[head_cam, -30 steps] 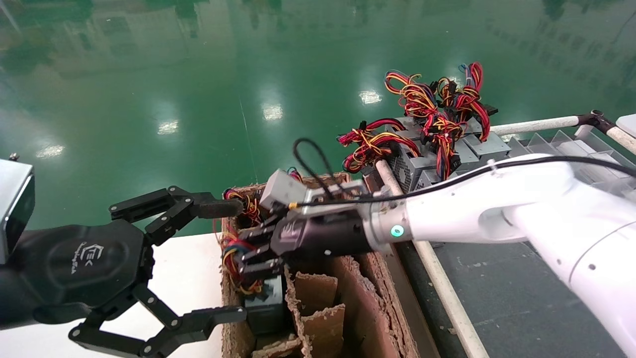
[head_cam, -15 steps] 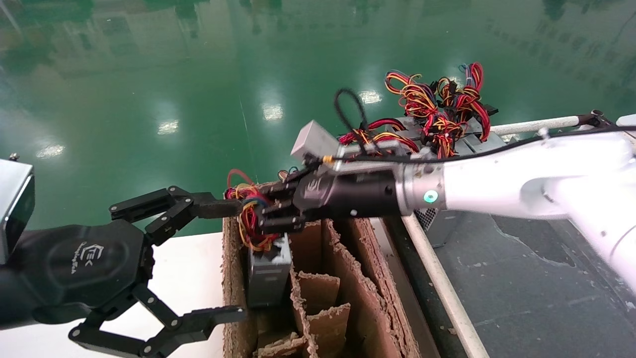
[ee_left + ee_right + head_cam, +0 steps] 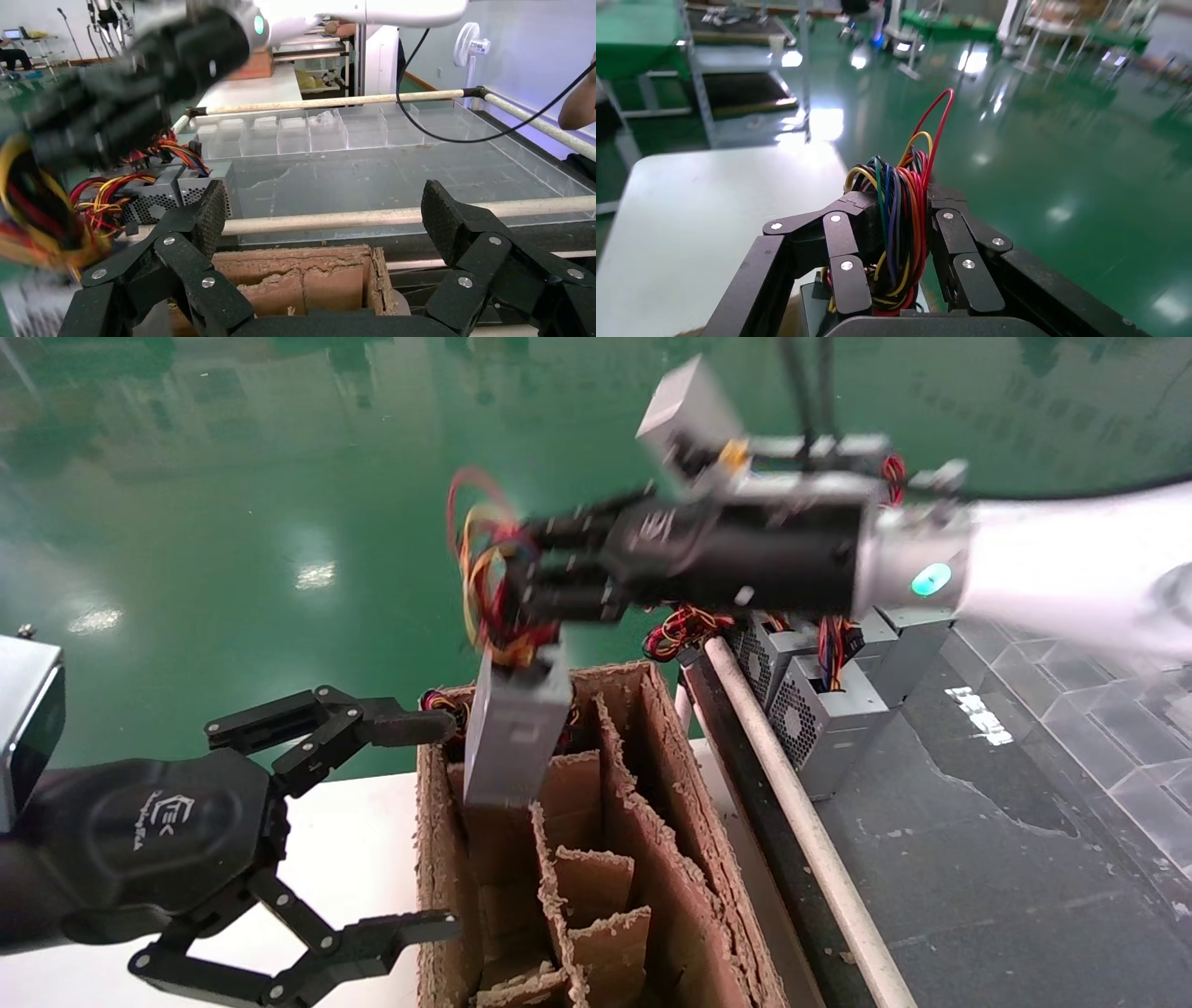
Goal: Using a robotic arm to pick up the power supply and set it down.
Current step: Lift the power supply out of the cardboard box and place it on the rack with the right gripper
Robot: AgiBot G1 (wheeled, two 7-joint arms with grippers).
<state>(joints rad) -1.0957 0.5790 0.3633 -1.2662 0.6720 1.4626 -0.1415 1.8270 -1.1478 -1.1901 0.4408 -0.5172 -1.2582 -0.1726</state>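
The white tubular robotic arm (image 3: 1052, 561) is extended roughly level, above the brown corrugated cardboard box (image 3: 708, 859) with its torn dividers; the black cylindrical wrist and the grey camera block on top are seen above the box's far end. The right claw (image 3: 521, 587) is clamped on the coiled bundle of red, yellow, black and blue wires (image 3: 484, 575), seen in the right wrist view pinched between both black multi-link fingers (image 3: 842, 260). The small grey metal power supply (image 3: 512, 728) is hung from that bundle, tilted, over the box's far left compartment; its lower end is level with the divider tops, and contact with the cardboard cannot be told.

The left claw (image 3: 438, 826), all black with a silver block behind it, is parked just left of the box over the white surface (image 3: 363, 859), fingers spread wide and nothing between them. In the left wrist view its two finger pads (image 3: 211, 214) are seen well apart, with the box rim between them.

Other grey perforated power supplies (image 3: 819, 710) with red-yellow-orange wire bundles are stacked right of the box, beyond a white rail (image 3: 792, 803). Clear plastic dividers (image 3: 1071, 691) are seen farther right of the box.
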